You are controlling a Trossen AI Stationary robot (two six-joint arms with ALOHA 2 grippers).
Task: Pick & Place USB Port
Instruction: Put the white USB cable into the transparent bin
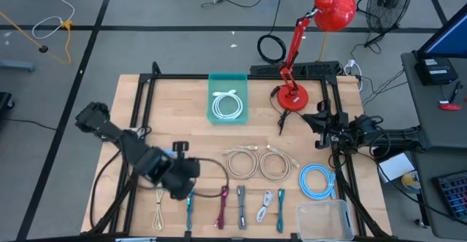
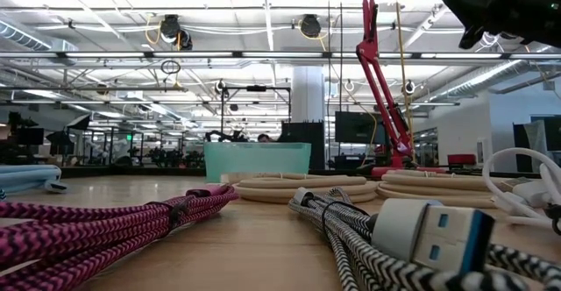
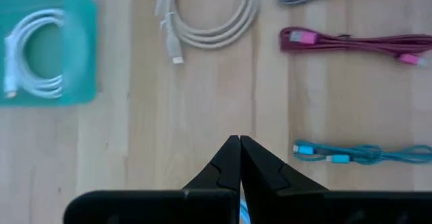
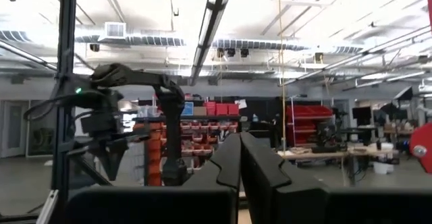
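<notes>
Beige coils on the desk (image 1: 190, 111) between the teal tray (image 1: 228, 98) and the front cable row. Left claw (image 3: 239, 158) fully closed, empty, above the teal cable (image 3: 358, 153), near the desk's front edge. Right claw (image 4: 239, 158) closed, empty, at the right edge. Two beige coils (image 1: 259, 163), two blue coils (image 1: 317, 180), one white coil (image 1: 227, 105) in the tray, six bundled cables in front.

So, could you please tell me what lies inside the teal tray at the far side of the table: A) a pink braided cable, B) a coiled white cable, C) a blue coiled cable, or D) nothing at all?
B: the high view shows a coiled white cable lying inside the teal tray, and the left wrist view shows the same.
</notes>
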